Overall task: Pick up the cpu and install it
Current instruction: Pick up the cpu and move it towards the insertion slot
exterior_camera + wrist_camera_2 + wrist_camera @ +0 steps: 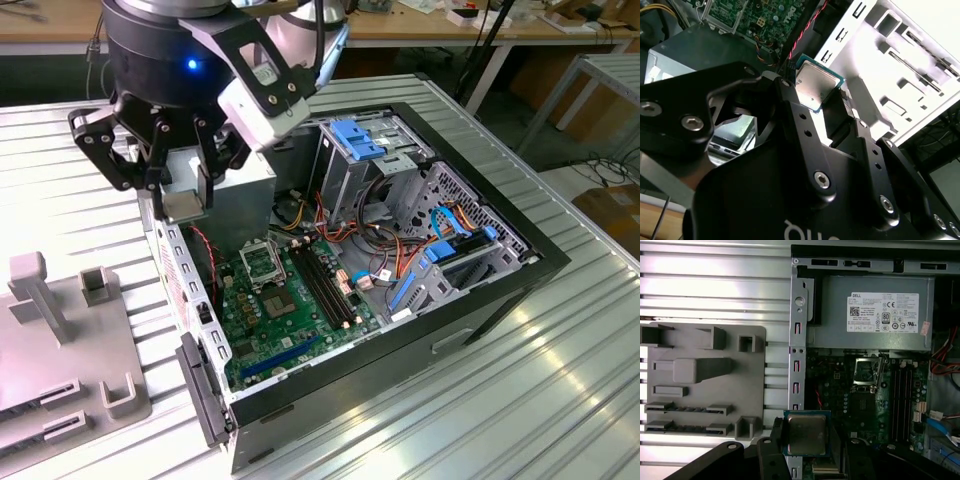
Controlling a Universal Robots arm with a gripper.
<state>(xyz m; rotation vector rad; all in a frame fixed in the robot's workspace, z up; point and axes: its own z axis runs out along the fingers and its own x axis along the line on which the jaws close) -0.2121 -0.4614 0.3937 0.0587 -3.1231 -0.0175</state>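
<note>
Holding the cpu aloft over the open case's side wall, well apart from the socket, with jaws pinched onto its opposite edges; judged light, stiff, slick on top, fragile underneath, so best gripped by the rims only.

Exterior view: high, oblique over open case. Both wrist views: close behind gripper, sharing motherboard.

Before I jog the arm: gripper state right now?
The gripper is shut on the cpu, pinching it by its edges.
</note>
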